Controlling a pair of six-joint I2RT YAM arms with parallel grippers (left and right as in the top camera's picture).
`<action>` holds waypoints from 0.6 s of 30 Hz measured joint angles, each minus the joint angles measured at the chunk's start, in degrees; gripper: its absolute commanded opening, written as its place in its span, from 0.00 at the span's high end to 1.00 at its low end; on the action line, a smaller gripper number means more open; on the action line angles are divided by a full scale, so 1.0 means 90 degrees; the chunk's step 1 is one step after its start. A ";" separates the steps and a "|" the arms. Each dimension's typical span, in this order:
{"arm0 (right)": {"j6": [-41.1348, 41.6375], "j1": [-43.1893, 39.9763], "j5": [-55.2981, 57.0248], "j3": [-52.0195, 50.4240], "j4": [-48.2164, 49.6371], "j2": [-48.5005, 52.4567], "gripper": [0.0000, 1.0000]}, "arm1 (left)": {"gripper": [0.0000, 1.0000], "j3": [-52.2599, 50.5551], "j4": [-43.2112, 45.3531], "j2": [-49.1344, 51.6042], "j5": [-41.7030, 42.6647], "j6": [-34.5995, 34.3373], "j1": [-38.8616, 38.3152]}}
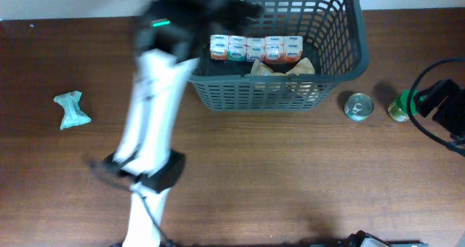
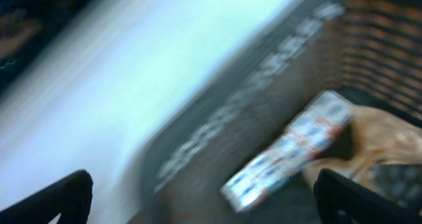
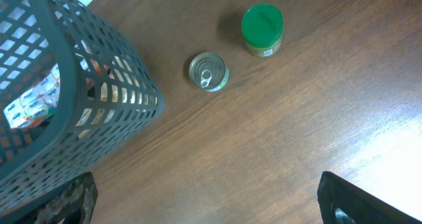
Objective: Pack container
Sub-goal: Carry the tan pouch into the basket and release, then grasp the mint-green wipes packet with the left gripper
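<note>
Packing is judged under way. At left a crumpled teal plastic packet (image 1: 70,109) is seen unpacked — fetching it is called for next. The left gripper (image 2: 203,188), blurred, jaws wide and empty, is poised over the large dark grey lattice plastic basket (image 1: 254,94) at far centre — the right gripper (image 3: 211,207), agape and empty, is held right of it.

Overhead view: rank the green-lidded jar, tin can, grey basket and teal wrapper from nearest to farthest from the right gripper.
From the right gripper:
1. Green-lidded jar, right beside it.
2. Tin can, left of the jar.
3. Basket, centre back.
4. Teal wrapper, far left.
</note>
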 measured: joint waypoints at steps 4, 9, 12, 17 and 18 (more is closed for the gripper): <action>-0.0002 0.0000 0.0002 0.0000 0.0005 0.0000 0.01 | 0.01 0.0240 -0.1695 -0.1049 -0.0826 -0.0979 0.1251; -0.0002 0.0000 0.0002 0.0000 0.0000 0.0000 0.01 | 0.01 -0.0775 -0.2171 -0.0777 -0.0750 -0.1741 0.2941; -0.0002 0.0000 0.0000 0.0000 0.0000 0.0000 0.01 | 0.01 -0.2028 -0.2130 -0.0420 -0.0529 -0.1987 0.3725; -0.0002 0.0000 0.0002 0.0000 0.0000 0.0000 0.01 | 0.01 -0.3925 -0.1494 0.0095 -0.0253 -0.2106 0.4724; -0.0002 0.0000 0.0002 0.0000 0.0000 0.0000 0.01 | 0.01 -0.4381 -0.1270 0.0223 -0.0102 -0.2125 0.4981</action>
